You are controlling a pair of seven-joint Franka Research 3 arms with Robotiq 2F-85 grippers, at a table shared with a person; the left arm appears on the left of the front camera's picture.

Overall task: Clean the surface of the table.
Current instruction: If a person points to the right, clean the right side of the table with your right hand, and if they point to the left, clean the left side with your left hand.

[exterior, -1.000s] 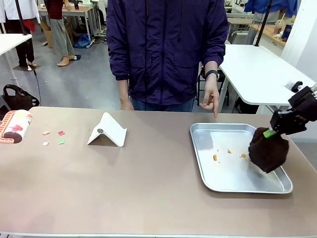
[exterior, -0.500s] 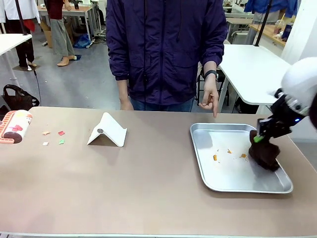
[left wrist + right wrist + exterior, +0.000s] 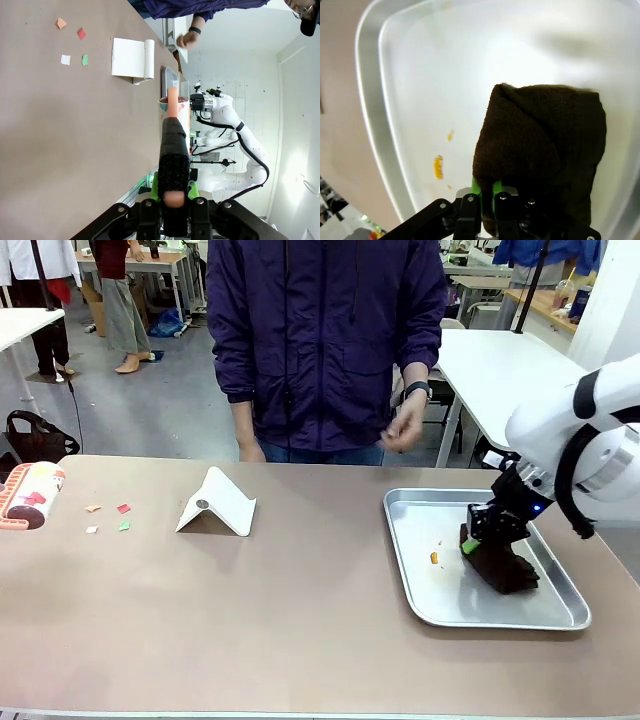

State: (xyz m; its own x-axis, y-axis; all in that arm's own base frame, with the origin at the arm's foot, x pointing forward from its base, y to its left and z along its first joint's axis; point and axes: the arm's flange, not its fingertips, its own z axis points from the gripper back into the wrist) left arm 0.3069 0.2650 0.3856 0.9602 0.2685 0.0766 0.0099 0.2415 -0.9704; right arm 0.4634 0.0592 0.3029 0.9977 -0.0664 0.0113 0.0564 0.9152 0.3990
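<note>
The beige-brown table [image 3: 250, 610] runs across the front view, with small coloured paper scraps [image 3: 110, 517] near its left end. My right gripper [image 3: 470, 543] is shut on a dark brown cloth [image 3: 503, 568], which it presses onto the floor of the silver tray [image 3: 480, 620]. In the right wrist view, this gripper [image 3: 486, 192] pinches the cloth [image 3: 545, 145] beside orange crumbs [image 3: 438, 166]. My left gripper [image 3: 173, 192] is shut on a long black fuzzy tool [image 3: 173, 145] with a peach tip, held above the table [image 3: 60, 150].
A white folded card stand [image 3: 215, 505] sits left of centre. A cream and red roll-shaped thing [image 3: 25, 495], part of the tool in my left gripper, is held in the air at the front view's left edge. A person in a dark purple jacket stands at the far side, one hand [image 3: 405, 428] raised. A few orange crumbs lie in the tray.
My right gripper has swept the cloth leftward and down across the tray floor, covering some crumbs. The person's pointing hand has lifted away from the tray's far edge.
</note>
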